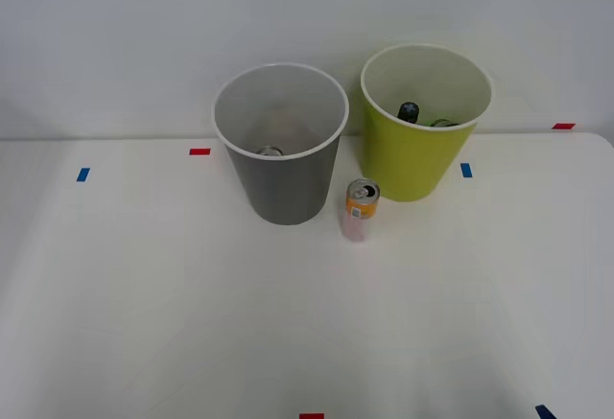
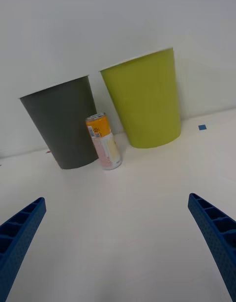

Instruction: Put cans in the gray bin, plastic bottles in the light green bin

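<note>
An orange and pale pink can (image 1: 360,209) stands upright on the white table, just in front of the gap between the two bins. The gray bin (image 1: 280,181) is on its left and holds a can top (image 1: 270,151) at its bottom. The light green bin (image 1: 414,162) is on its right, with a dark bottle (image 1: 410,111) with a black cap inside. In the right wrist view my right gripper (image 2: 118,243) is open, its blue fingers (image 2: 216,238) spread wide, well short of the can (image 2: 104,141), the gray bin (image 2: 64,123) and the light green bin (image 2: 146,103).
Small red tape marks (image 1: 200,151) and blue tape marks (image 1: 82,174) dot the table (image 1: 173,323). A pale wall rises right behind the bins. The table's right edge runs near a red mark (image 1: 563,126).
</note>
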Tool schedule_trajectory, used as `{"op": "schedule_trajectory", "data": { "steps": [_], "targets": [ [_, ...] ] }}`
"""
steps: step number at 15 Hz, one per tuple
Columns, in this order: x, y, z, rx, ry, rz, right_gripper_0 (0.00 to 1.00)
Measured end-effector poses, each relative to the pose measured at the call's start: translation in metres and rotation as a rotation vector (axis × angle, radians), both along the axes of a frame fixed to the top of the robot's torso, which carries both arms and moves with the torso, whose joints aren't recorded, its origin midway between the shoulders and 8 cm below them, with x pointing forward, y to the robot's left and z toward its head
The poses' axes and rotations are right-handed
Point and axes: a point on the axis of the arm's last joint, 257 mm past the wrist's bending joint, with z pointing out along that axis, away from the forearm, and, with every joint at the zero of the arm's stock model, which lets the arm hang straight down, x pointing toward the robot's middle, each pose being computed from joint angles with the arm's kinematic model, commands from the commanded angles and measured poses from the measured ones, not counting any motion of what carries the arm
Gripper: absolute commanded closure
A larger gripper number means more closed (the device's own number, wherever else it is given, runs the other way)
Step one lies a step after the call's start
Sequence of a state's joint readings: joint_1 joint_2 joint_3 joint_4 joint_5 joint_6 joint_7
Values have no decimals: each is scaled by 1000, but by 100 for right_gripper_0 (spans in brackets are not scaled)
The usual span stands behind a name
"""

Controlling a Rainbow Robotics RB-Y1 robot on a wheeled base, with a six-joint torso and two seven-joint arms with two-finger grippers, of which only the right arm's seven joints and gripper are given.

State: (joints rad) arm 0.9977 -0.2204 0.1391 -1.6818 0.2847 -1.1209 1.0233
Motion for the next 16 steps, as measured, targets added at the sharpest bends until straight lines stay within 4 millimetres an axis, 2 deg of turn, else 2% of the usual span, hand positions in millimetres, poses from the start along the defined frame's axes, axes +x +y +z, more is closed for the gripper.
{"op": "schedule_trajectory", "data": {
  "steps": [4, 8, 16],
  "targets": [
    [-14, -4, -3, -182, -28, -56, 0],
    [-27, -10, -8, -190, 5, -90, 0],
    [-31, -26, -8, -213, 17, -80, 0]
  ]
}}
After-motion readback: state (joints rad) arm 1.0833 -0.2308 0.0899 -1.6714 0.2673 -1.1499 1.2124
